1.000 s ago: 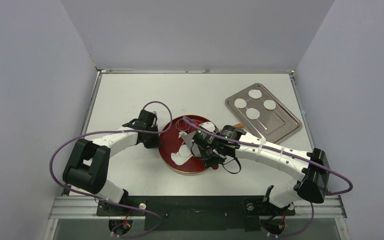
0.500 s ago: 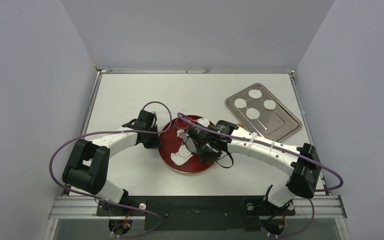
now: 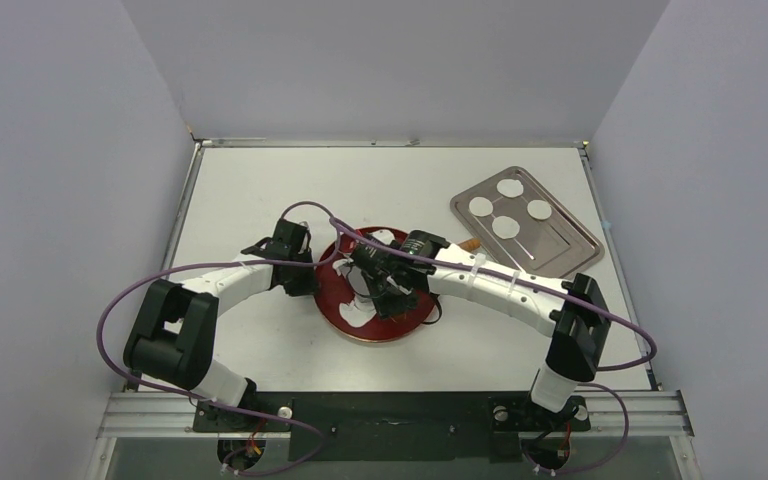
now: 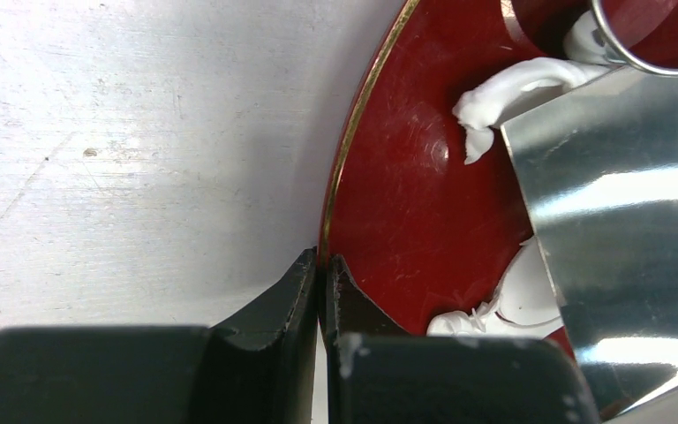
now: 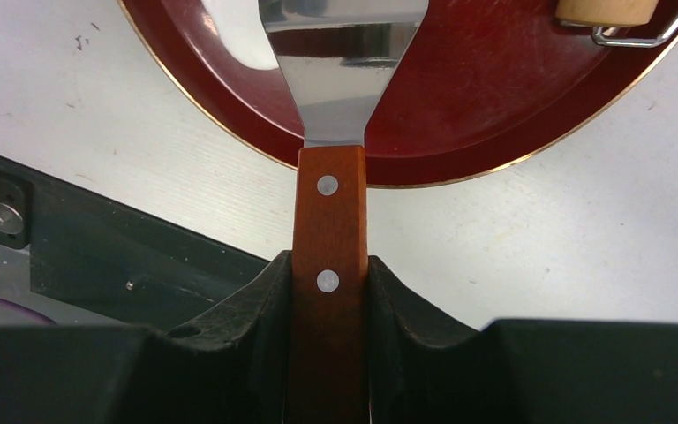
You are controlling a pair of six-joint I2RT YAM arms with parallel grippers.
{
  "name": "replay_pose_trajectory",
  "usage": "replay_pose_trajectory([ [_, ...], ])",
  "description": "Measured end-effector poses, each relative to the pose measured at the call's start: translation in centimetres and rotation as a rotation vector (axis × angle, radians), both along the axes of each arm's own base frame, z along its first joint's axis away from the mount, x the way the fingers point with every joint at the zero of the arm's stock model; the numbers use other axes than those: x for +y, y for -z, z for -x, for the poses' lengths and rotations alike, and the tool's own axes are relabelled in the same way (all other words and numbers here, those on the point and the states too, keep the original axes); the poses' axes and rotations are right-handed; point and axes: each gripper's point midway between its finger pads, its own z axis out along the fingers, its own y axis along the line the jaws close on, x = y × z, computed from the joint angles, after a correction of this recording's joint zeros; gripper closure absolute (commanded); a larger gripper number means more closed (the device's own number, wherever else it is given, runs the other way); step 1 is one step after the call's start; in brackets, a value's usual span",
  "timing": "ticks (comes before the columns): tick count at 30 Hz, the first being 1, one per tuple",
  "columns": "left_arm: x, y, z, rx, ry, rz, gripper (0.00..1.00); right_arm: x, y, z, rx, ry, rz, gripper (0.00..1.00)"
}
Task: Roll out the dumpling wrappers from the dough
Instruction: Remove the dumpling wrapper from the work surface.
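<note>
Right gripper [image 5: 328,269] is closed on the wooden handle of a metal spatula [image 5: 331,132], with the blade reaching in over the near-side rim of the red plate [image 5: 494,97]. Left gripper [image 4: 320,269] has its jaws pinched together on the plate's gold-edged left rim, apparently steadying it. On the plate, the dough [image 4: 512,84] lies as ragged white scraps and a round cut disc. One strip is at the blade's far corner and another piece is along its near edge; I cannot tell whether the blade is under either one. A metal ring cutter [image 4: 622,60] sits on the plate just past the blade. A small wooden roller [image 5: 605,9] with a wire frame rests at the plate's far-right edge. Beyond the plate to the right on the tabletop [image 3: 260,200], well apart from it, is a steel tray [image 3: 560,250] carrying four dumpling wrappers [image 3: 506,227], round and flat, spaced apart in a cluster. Judgement: four wrappers are done. The dough left on the plate includes a cut wrapper, so what remains is to lift it with the spatula and move it to the tray. A cut disc is partly visible on the plate itself.
</note>
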Motion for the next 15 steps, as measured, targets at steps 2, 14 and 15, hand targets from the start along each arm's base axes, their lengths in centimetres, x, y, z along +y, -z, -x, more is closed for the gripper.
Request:
replay_pose_trajectory([
  [2,0.1,0.0,-0.1,-0.002,-0.003,-0.002,1.00,0.4,-0.2,0.0,0.004,-0.008,-0.004,1.00],
  [14,0.1,0.0,0.0,-0.001,-0.003,-0.001,1.00,0.2,-1.0,0.7,0.000,-0.022,-0.039,1.00],
  [15,0.1,0.0,0.0,-0.001,-0.003,0.000,1.00,0.0,-1.1,0.8,-0.002,-0.021,-0.042,1.00],
])
